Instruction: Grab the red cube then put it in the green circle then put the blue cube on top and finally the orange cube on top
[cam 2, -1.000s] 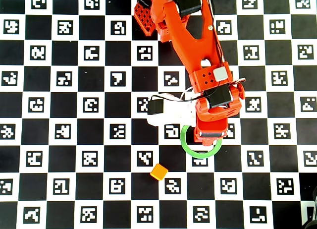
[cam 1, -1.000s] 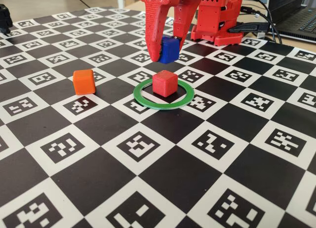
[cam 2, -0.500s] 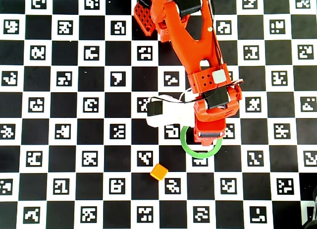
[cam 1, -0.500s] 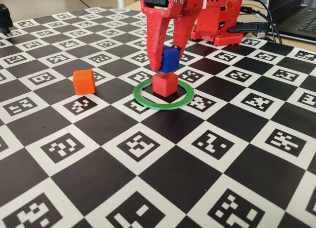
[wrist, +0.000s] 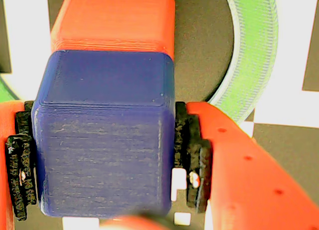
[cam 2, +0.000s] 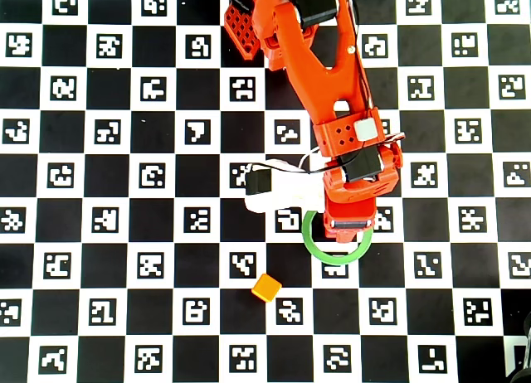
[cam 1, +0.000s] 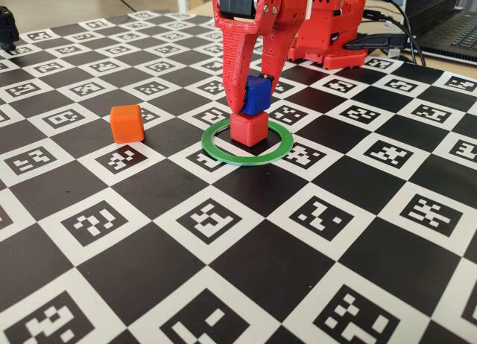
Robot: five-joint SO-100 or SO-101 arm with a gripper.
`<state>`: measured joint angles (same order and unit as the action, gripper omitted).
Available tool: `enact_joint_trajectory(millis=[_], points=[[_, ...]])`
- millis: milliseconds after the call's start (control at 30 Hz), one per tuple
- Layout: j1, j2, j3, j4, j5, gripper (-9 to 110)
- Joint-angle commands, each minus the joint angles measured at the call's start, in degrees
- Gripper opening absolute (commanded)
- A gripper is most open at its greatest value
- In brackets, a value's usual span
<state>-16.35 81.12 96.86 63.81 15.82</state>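
Now clamped on the blue cube (cam 1: 256, 94), with the hand (cam 1: 251, 104) carrying it right over the red cube (cam 1: 248, 127). Pinched from both flanks in the wrist view, blue cube (wrist: 104, 133) filling the gap between dark padded fingertips (wrist: 192, 163), red cube (wrist: 114, 21) showing just beyond its far edge. Judged as mid-placement, second step of the stack. Red cube sitting inside the green circle (cam 1: 216, 152), a little toward the ring's far side in the fixed view. Blue cube seemingly a touch tilted and nudged toward the right of the red cube in the fixed view, bottom edge at or nearly at the red top; contact not certain from these angles. Hinges on that vertical relation: blue cube directly above the red one, so straight down and square, not sideways. Likely needs a slight correction to line the faces up before letting go, otherwise risk of the blue cube sliding off or shoving the red cube out of the ring. Orange cube (cam 1: 127, 123) waiting on the checkered counter (cam 1: 358, 232), well to the left of the green circle in the fixed view, untouched. From overhead, stack hidden under the arm (cam 2: 332, 109), only the ring's lower arc (cam 2: 336, 254) and orange cube (cam 2: 266, 288) visible.
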Motion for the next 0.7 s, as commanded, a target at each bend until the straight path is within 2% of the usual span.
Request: enact_joint_trajectory(millis=[0,667], points=[[0.18,2.55,-0.97,-0.09,-0.79,7],[0.0,2.72,0.0,-1.67,-1.14,16]])
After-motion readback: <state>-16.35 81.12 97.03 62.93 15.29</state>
